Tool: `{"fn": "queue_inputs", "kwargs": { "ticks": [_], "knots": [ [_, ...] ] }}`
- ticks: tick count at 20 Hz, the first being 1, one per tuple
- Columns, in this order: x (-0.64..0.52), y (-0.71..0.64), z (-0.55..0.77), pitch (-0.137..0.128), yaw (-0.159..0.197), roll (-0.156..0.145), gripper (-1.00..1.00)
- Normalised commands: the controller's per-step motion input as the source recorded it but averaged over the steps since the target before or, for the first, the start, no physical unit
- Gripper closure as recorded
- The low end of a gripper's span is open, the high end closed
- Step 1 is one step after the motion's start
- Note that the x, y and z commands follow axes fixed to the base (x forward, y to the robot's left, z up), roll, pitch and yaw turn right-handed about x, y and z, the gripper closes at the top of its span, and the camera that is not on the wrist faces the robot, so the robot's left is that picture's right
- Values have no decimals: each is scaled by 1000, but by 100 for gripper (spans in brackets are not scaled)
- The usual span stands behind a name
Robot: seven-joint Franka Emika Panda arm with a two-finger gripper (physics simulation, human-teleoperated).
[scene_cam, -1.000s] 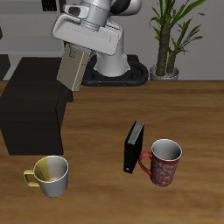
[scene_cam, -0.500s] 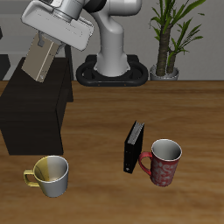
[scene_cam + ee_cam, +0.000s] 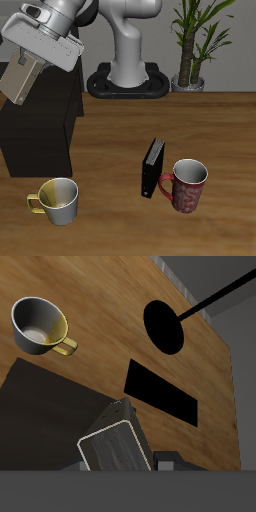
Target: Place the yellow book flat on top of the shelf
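While gripper (image 3: pixel 33 62) clamps yellow book (image 3: pixel 23 79) by its top edge above shelf (image 3: pixel 40 135), book looks stiff, light, likely slippery.

The exterior view looks from front and above at the table (image 3: pixel 120 160); the wrist view looks down, sharing the yellow mug (image 3: pixel 58 200).

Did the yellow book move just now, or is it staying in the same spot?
Yes. The yellow book, held in the gripper, has swung sideways away from the plant and now hangs tilted over the shelf.
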Motion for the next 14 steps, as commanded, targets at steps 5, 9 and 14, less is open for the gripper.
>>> {"fn": "queue_inputs", "kwargs": {
  "ticks": [5, 9, 14],
  "knots": [
    [188, -149, -392, 47, 12, -49, 100],
    [105, 155, -505, 96, -5, 17, 100],
    [124, 466, -566, 222, -99, 82, -100]
  ]
}}
